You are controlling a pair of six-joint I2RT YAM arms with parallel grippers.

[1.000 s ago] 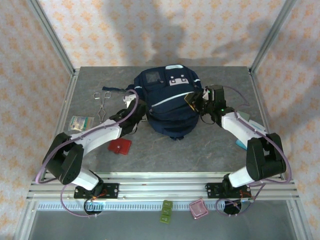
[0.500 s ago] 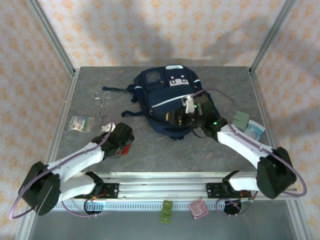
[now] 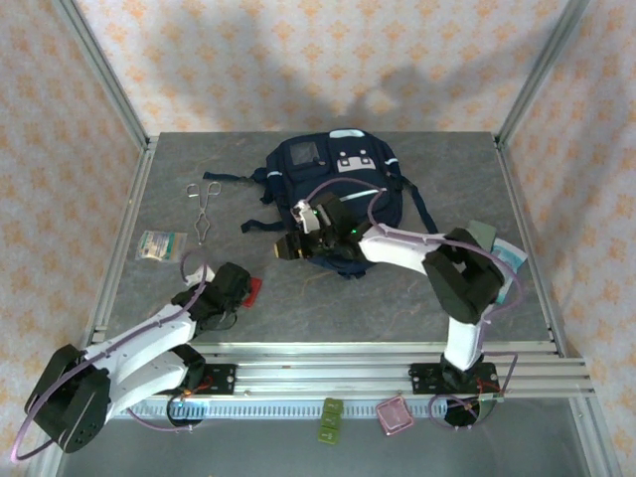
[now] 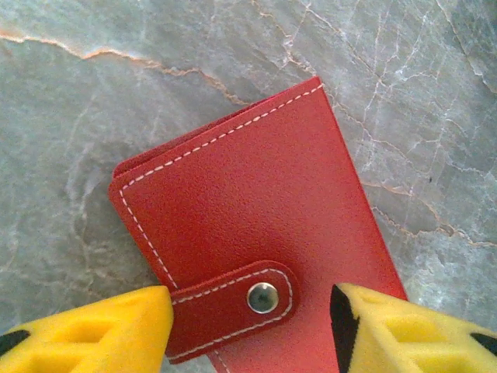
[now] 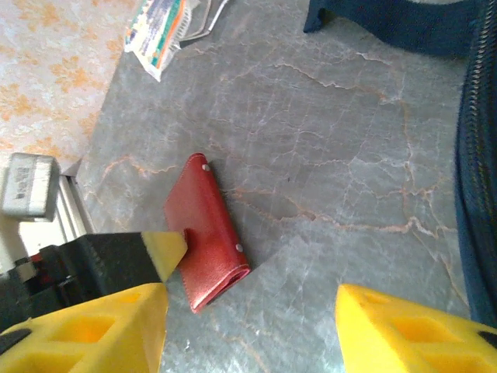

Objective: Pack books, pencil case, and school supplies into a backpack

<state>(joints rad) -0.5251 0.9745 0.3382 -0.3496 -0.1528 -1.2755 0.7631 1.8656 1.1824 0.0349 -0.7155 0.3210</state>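
Observation:
The school supplies, a flat red square item (image 4: 256, 202) with a snap strap, lie on the table at front left (image 3: 252, 290). My left gripper (image 4: 252, 330) is open just above it, one yellow pad on each side of the strap end. The navy backpack (image 3: 338, 179) lies at the back centre. In front of it, my right gripper (image 3: 288, 245) reaches left with its jaws open and empty (image 5: 248, 326) over bare table. The red item (image 5: 206, 229) lies just ahead of it. The books and the pencil case are hidden.
Metal scissors (image 3: 204, 204) and a small packet (image 3: 161, 244) lie at the far left. Teal items (image 3: 502, 253) sit by the right edge. A green clip (image 3: 331, 419) and a pink one (image 3: 395, 414) lie below the front rail.
My left arm pulled back from the backpack and came down over the red item. My right arm swung left across the backpack's front, and the tan thing it held is gone from its jaws.

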